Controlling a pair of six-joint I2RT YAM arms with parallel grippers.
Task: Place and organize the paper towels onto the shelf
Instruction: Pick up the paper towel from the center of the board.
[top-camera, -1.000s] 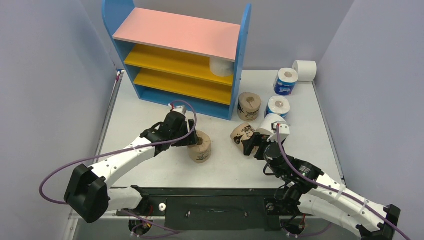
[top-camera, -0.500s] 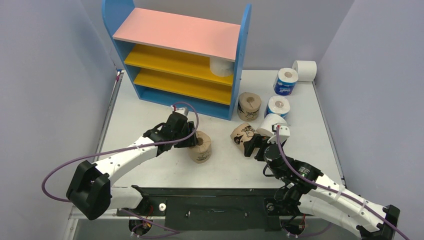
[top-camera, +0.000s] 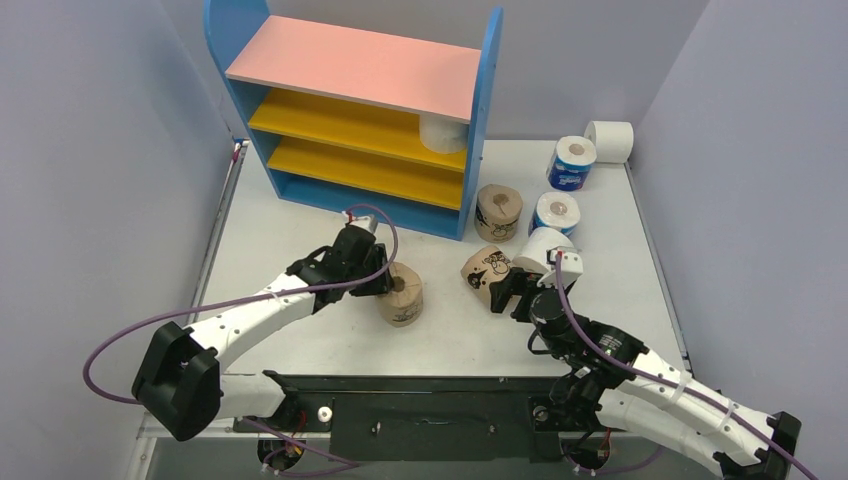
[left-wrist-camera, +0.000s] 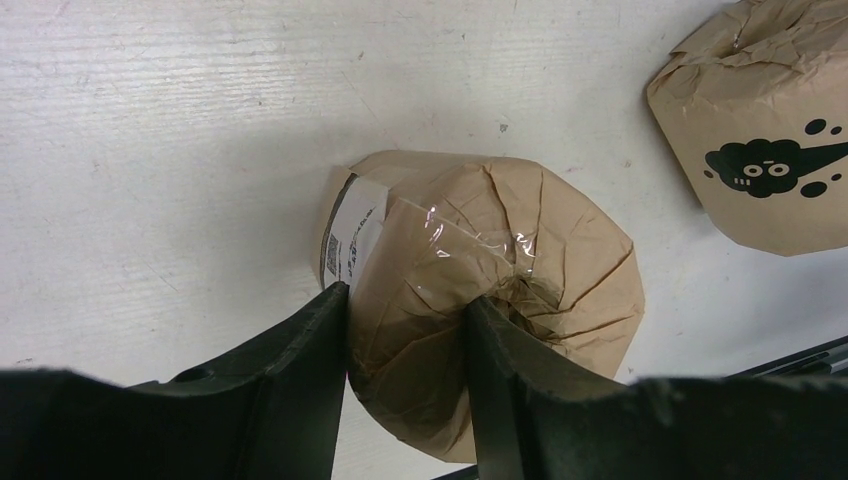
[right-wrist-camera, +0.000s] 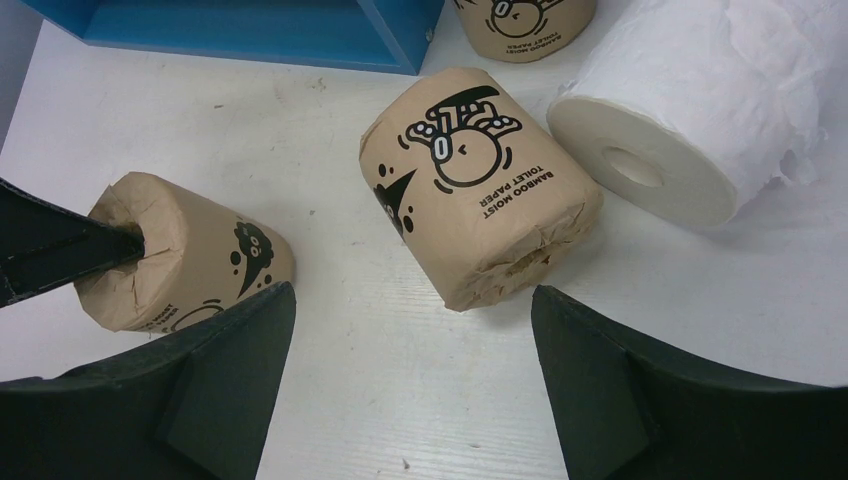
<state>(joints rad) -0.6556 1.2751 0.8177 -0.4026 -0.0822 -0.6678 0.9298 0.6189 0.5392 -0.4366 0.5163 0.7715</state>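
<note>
My left fingers (left-wrist-camera: 300, 380) pinch the wall of the upright tan roll (left-wrist-camera: 520, 240) near the counter's (top-camera: 290, 225) middle. My right fingers (right-wrist-camera: 215, 375) hang spread over a lying tan roll (right-wrist-camera: 480, 200).

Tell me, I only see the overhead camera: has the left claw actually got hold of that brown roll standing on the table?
Observer: Its wrist camera shows the left gripper straddling the upright tan roll's wall, with one finger outside and one pushed into the wrapped-over core. Whether it squeezes firmly, I cannot tell.
Operator: And the other claw?
Observer: The right gripper stands wide open, with the lying tan roll just ahead of it, untouched.
Operator: What's printed on that one?
Observer: "Bamboo Moist Toilet Paper", beside a black cartoon face.
</note>
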